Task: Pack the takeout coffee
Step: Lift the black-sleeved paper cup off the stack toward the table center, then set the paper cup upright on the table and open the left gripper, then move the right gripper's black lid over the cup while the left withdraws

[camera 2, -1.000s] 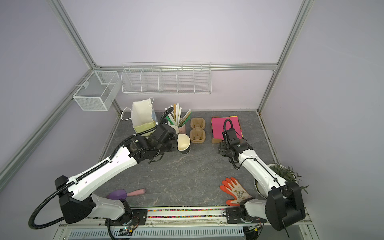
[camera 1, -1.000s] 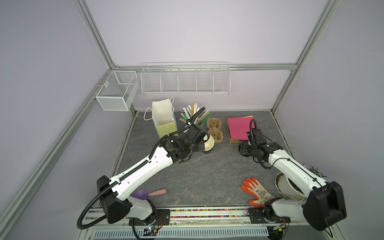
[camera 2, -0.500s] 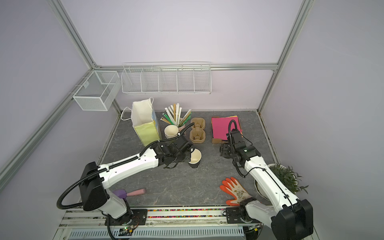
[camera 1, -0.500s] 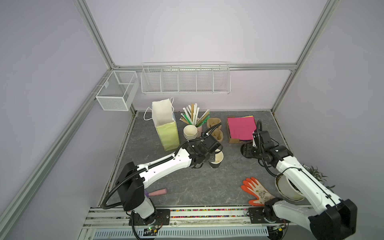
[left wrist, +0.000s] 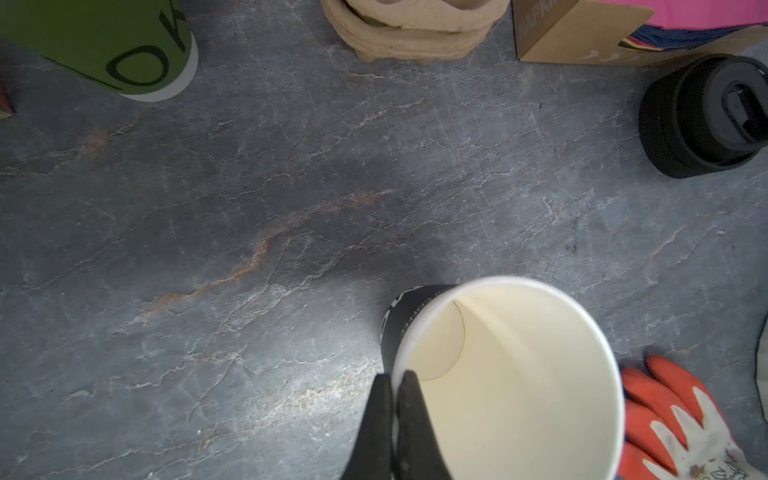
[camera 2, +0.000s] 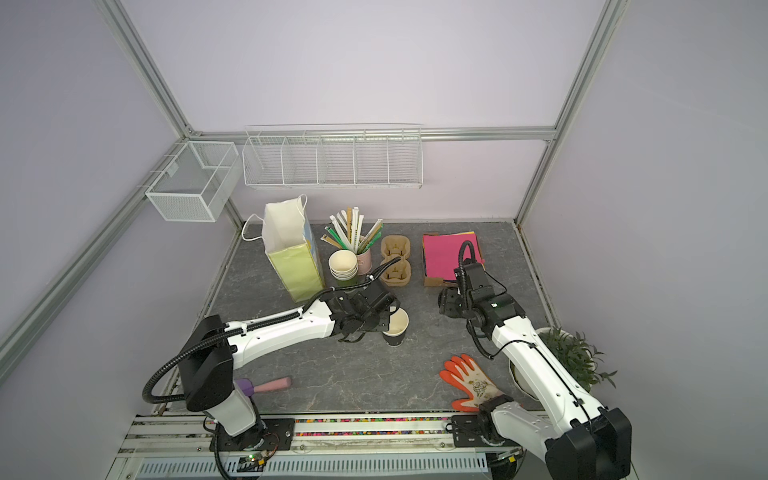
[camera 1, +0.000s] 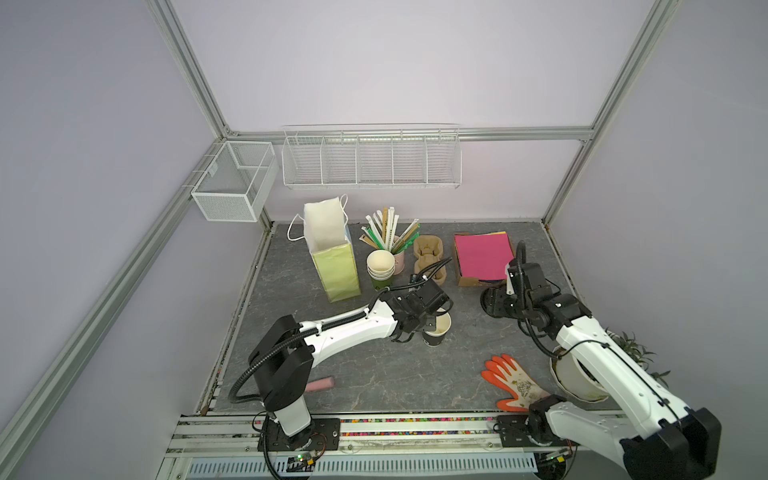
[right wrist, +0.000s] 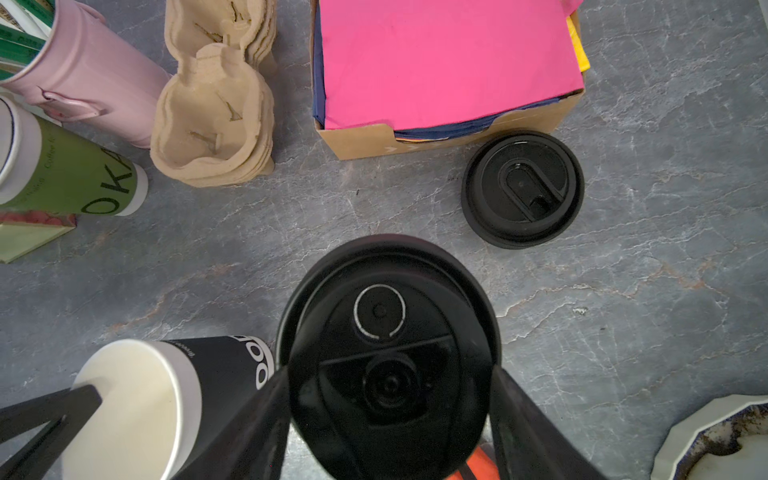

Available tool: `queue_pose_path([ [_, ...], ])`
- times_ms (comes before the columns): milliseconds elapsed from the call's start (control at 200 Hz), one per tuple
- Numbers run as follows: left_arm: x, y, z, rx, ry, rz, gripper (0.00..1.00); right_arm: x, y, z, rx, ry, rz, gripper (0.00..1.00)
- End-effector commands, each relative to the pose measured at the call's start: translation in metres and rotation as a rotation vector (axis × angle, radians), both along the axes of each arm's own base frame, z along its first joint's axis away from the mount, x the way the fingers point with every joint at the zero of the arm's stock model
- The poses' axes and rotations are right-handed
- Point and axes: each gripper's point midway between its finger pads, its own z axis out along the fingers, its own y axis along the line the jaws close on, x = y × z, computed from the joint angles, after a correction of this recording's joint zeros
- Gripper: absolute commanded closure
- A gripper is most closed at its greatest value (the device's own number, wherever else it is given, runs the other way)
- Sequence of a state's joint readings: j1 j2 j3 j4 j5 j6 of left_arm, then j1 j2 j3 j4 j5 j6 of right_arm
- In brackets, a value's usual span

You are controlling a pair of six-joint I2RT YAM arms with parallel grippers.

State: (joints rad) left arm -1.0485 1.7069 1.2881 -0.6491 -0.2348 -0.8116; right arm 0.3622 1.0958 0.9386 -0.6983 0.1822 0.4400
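The takeout coffee cup point(camera 1: 437, 332) point(camera 2: 395, 330) is black outside and cream inside. It stands upright and lidless mid-table. My left gripper point(left wrist: 395, 380) point(camera 1: 428, 323) is shut on the cup point(left wrist: 519, 374) at its rim, one finger inside and one outside. To its right and higher up, my right gripper point(right wrist: 388, 374) point(camera 1: 493, 302) is shut on a round black lid point(right wrist: 380, 311), a finger on each side. The cup point(right wrist: 137, 395) shows beside that lid. More black lids point(right wrist: 521, 189) point(left wrist: 702, 120) are stacked on the table by the napkin box.
At the back stand a green paper bag point(camera 1: 332, 266), stacked green cups point(camera 1: 380, 270), a pink can of straws point(camera 1: 390, 237), cardboard cup carriers point(camera 1: 430, 257) and a box of pink napkins point(camera 1: 482, 253). An orange glove point(camera 1: 513, 382) and a plant pot point(camera 1: 582, 376) lie front right.
My left arm has brought the black cup forward and to the right, from beside the green cups to mid-table. The right gripper has barely moved and still holds the lid.
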Motion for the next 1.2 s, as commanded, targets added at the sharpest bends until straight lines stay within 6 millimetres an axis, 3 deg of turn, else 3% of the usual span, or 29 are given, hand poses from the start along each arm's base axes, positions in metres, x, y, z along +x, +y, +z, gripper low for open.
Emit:
queue_pose_path([
  [0,-0.004,0.001,-0.015,0.019,0.023,0.009,1.0,-0.007,0.001,0.002,0.002,0.002,0.018,0.29],
  [275,-0.003,0.004,-0.01,0.031,0.009,0.005,1.0,-0.008,0.005,0.004,0.016,0.001,0.024,0.29],
  [500,0.0,0.004,0.003,0.029,-0.014,0.001,0.88,-0.009,0.006,0.005,0.02,-0.001,0.029,0.29],
  [770,0.005,0.002,0.048,-0.009,-0.076,-0.017,0.64,-0.012,0.006,0.009,0.02,-0.007,0.032,0.29],
  [895,0.008,0.005,0.085,-0.049,-0.135,-0.024,0.53,-0.013,0.007,0.014,0.023,-0.011,0.041,0.29],
  [975,0.01,0.019,0.117,-0.057,-0.199,-0.003,0.44,-0.014,0.009,0.016,0.022,-0.009,0.055,0.29],
  [1090,0.013,0.056,0.161,-0.035,-0.338,0.045,0.25,-0.016,0.013,0.022,0.032,-0.008,0.077,0.29],
  [1195,0.014,0.097,0.183,-0.015,-0.412,0.062,0.1,-0.018,0.022,0.024,0.051,-0.004,0.106,0.29],
])
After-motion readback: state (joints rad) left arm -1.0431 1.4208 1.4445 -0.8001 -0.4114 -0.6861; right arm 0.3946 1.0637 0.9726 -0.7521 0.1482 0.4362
